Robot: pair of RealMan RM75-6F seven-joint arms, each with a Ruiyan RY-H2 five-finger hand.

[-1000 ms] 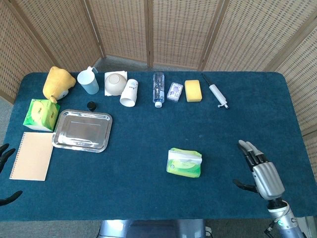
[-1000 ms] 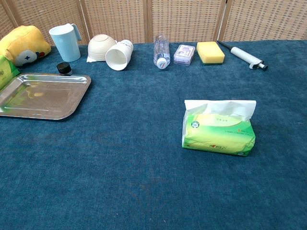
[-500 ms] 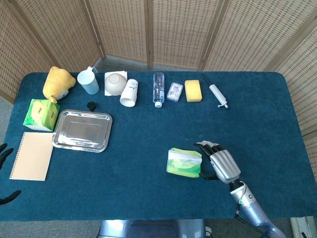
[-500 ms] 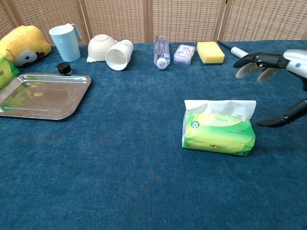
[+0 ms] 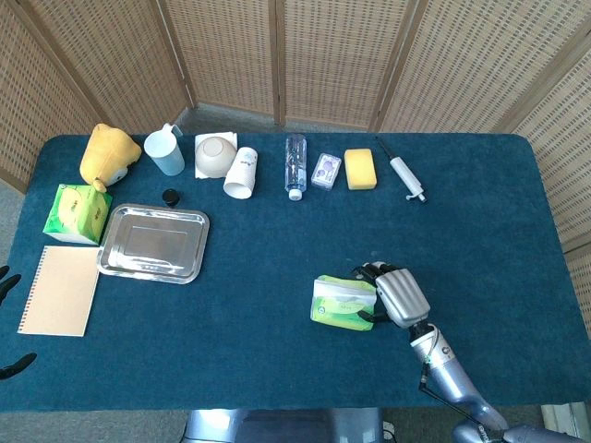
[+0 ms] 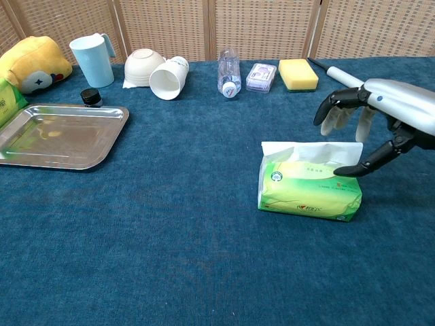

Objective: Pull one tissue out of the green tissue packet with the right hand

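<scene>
The green tissue packet [image 5: 343, 303] lies on the blue table, front of centre. A white tissue edge [image 6: 311, 151] sticks up along its top. My right hand [image 6: 372, 121] hovers at the packet's right end. Its fingers [image 6: 338, 109] curve down over the tissue edge, and its thumb [image 6: 360, 166] reaches toward the packet's right side. The right hand [image 5: 399, 293] holds nothing, and I cannot tell whether it touches the packet. Of my left hand [image 5: 7, 318] only dark, spread fingertips show at the left edge of the head view, with nothing in them.
At the left are a steel tray [image 5: 153, 242], a notebook [image 5: 59, 290] and a second green tissue box [image 5: 76, 213]. Along the back stand a yellow plush [image 5: 108, 154], blue cup [image 5: 166, 151], bowl [image 5: 214, 155], paper cup [image 5: 242, 173], bottle [image 5: 295, 165], sponge [image 5: 360, 169] and white pump [image 5: 404, 173].
My right hand has moved left from the table's right side to the packet's right end, its fingers now over the tissue edge. The packet and left hand have not moved.
</scene>
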